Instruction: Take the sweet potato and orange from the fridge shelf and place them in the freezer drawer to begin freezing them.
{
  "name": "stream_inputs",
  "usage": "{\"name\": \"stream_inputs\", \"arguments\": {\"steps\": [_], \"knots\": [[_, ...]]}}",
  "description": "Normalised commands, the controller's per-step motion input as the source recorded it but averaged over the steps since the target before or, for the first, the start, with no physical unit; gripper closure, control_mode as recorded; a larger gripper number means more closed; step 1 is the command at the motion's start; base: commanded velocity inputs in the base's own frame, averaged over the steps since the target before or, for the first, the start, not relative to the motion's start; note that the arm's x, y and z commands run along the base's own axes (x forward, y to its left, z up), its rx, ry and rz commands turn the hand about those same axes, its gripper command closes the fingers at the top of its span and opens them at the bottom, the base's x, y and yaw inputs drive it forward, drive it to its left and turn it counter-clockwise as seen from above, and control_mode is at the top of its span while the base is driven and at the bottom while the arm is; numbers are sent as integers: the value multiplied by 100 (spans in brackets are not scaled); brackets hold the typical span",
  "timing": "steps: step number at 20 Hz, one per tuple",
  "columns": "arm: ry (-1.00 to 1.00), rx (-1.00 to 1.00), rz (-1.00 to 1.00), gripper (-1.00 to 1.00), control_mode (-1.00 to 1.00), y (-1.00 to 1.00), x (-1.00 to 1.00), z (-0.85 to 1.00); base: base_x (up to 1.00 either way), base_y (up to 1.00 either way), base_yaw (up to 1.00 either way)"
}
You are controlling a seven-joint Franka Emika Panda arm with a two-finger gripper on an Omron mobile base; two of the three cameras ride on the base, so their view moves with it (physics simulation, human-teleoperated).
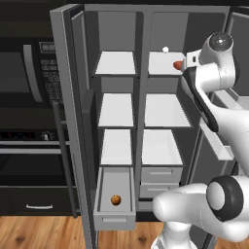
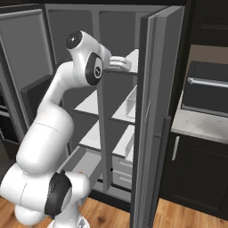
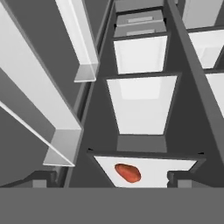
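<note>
The small elongated reddish-orange sweet potato [image 3: 127, 172] was seen in the hand view lying on a white fridge shelf [image 3: 175, 165], between the two dark finger tips of the pincer [image 3: 111, 178] and slightly toward the right one, with clear gaps on both sides so that neither tip touched it. The pincer was spread to its full width and nothing was held in it. In the left base view the sweet potato [image 1: 178, 64] was seen as a reddish spot on the top right shelf [image 1: 163, 63] of the open grey fridge [image 1: 141, 87], just beside the end of the white robot arm [image 1: 209, 73], whose hand was reached in toward that shelf. A tiny white ball [image 1: 165, 49] was found on the same shelf, farther back and apart from the sweet potato. The small round orange-brown orange [image 1: 115, 200] was seen lying in the long narrow grey freezer drawer [image 1: 115, 221], which was pulled out at the bottom of the left column, well below and apart from the pincer. Two shorter light-grey drawers [image 1: 161, 173] were shown closed at the bottom of the right column. In the right base view the hand [image 2: 119, 63] was seen extended over the upper shelf behind the open fridge door [image 2: 153, 111].
</note>
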Motion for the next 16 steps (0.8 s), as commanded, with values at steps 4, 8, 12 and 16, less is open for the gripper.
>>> {"name": "stream_inputs", "arguments": {"steps": [4,8,12,16], "knots": [[0,0,0,-100,-100,-30,48,-18,0,0,0],[0,0,0,-100,-100,-14,3,0,0,0,0],[0,1,0,-100,-100,0,0,0,0,0,0],[-1,1,0,-100,-100,0,0,0,0,0,0]]}}
